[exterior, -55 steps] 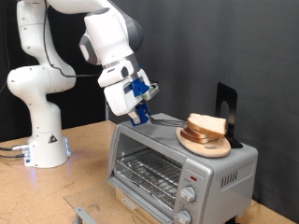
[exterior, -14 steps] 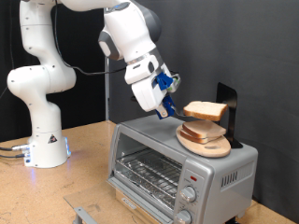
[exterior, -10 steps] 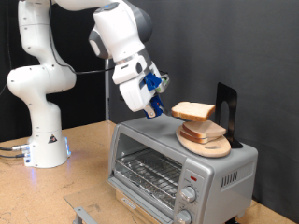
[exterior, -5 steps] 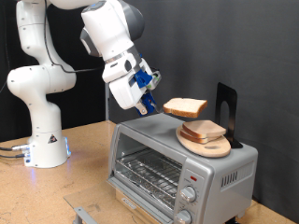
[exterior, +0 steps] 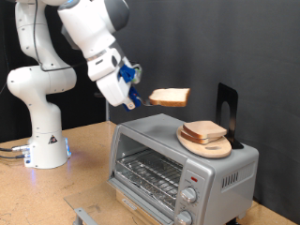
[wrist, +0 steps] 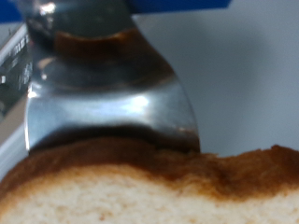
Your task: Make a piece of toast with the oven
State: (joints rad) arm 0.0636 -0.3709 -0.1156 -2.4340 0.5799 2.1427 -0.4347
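Observation:
My gripper (exterior: pixel 130 99) is shut on a metal spatula carrying the piece of toast (exterior: pixel 171 96), a pale slice with brown crust, held flat in the air above the exterior view's left part of the oven top. The wrist view shows the shiny metal spatula blade lying under the slice's crust (wrist: pixel 140 191). The silver oven (exterior: pixel 155 141) stands below with its glass door lowered open and the wire rack (exterior: pixel 145 173) showing inside. Two more slices lie on the round wooden plate (exterior: pixel 220 148) on the oven top.
A black upright stand (exterior: pixel 226 106) is on the oven top behind the plate. Two round knobs (exterior: pixel 192 195) are at the oven's front right. The arm's white base (exterior: pixel 42 141) stands on the wooden table (exterior: pixel 84 173) at the exterior view's left.
The gripper lifted one slice off the plate and carried it up and towards the exterior view's left. The other two slices stayed on the plate.

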